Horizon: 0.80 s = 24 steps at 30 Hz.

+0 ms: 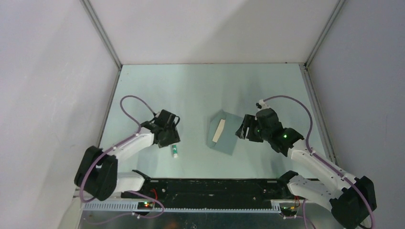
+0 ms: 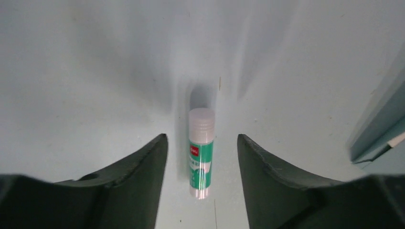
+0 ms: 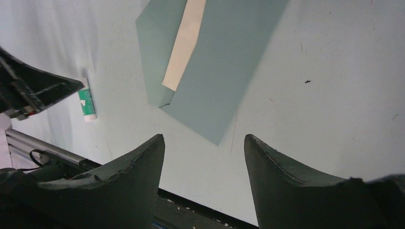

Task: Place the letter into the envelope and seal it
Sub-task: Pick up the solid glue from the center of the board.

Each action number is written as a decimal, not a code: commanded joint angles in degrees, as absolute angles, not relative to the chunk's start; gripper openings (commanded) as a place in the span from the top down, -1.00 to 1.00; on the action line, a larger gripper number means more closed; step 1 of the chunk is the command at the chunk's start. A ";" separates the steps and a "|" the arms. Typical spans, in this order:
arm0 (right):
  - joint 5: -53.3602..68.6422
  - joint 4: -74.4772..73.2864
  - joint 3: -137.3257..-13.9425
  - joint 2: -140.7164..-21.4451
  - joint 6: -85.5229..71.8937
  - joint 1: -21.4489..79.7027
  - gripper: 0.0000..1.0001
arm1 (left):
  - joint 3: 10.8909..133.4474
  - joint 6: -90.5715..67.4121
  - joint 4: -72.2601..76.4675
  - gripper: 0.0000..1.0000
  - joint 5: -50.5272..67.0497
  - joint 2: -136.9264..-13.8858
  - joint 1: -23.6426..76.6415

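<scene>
You have a glue stick (image 2: 200,157) lying flat on the pale green table (image 1: 200,86), left of centre and towards the near edge. It is white with a green printed label and a translucent cap. Plain white walls (image 1: 47,71) close the table in on three sides. A black strip (image 1: 215,187) runs along the near edge.

The envelope (image 1: 231,136) lies flat near the middle of the desk (image 1: 191,90). It is a teal-grey rectangle, turned at a slant to the desk's edges, with its triangular flap folded open. The letter (image 1: 219,130) sits inside it, and only a narrow tan strip shows between the flap and the envelope's body.
</scene>
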<state>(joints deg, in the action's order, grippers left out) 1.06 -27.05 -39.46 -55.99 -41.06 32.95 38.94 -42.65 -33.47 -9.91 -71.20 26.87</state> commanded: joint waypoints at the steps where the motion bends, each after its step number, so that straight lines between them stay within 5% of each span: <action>1: 0.02 -24.74 -39.90 -55.34 -42.34 33.64 -0.31 | 36.80 -44.13 -26.24 -0.18 -6.11 -75.44 27.54; 8: 0.00 -25.90 -39.90 -54.85 -42.52 33.62 -0.32 | 36.36 -45.06 -25.43 -0.10 -6.87 -79.02 30.11; 15: 0.05 -25.79 -41.07 -54.93 -43.15 33.64 -0.32 | 40.33 -44.39 -26.40 0.71 -3.14 -80.52 31.67; 24: 17.10 -16.00 -42.73 -56.59 -42.99 33.94 -0.27 | 53.56 -38.82 -22.73 0.80 13.76 -66.65 31.70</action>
